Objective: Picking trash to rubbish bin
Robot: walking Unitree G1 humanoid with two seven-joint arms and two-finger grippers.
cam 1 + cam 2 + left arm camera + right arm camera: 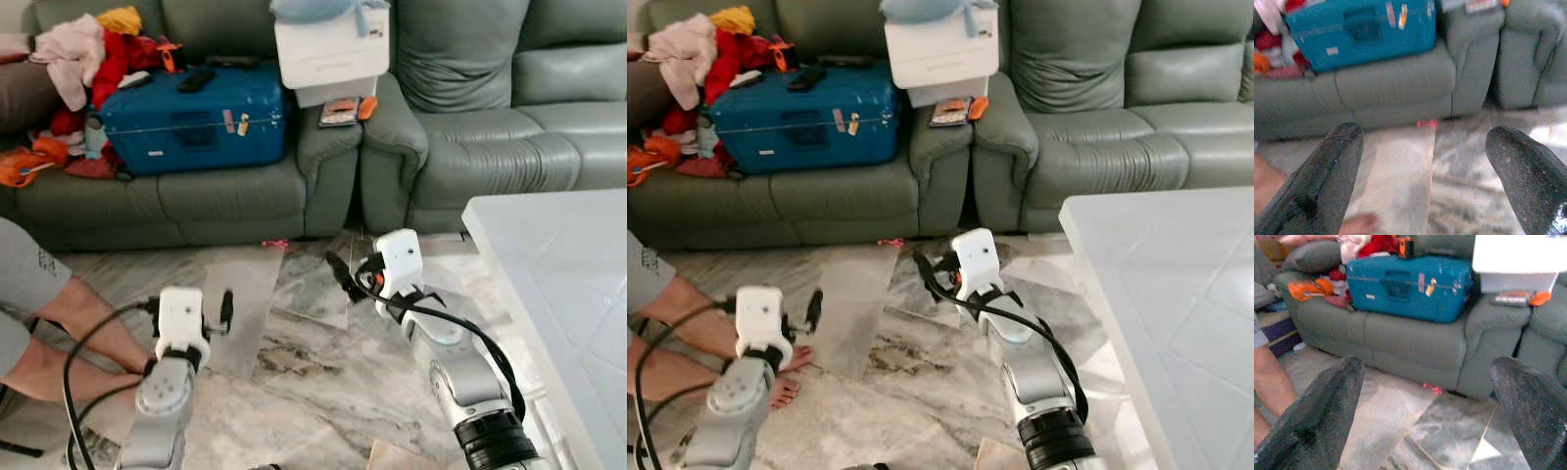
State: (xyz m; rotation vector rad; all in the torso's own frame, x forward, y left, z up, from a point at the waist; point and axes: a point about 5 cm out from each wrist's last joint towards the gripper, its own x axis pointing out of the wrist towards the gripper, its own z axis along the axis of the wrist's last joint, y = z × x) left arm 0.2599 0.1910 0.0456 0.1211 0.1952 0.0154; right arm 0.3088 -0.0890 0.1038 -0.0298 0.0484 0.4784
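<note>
A small pink-red scrap of trash (275, 243) lies on the marble floor at the foot of the green sofa (235, 196), near the gap between the two sofa sections. My left gripper (226, 309) is held high over the floor, short of the scrap and to its left. It is open and holds nothing; in the left wrist view the scrap (1426, 123) lies ahead between the fingers. My right gripper (345, 278) is open and holds nothing, a little right of the scrap and nearer to me. The right wrist view has the scrap (1432, 388) ahead of it.
A person's bare leg and foot (69, 338) rest on the floor at the left, close to my left arm. A blue suitcase (191, 117), heaped clothes (88, 54) and a white box (331, 49) sit on the sofa. A white table (558, 294) stands at the right.
</note>
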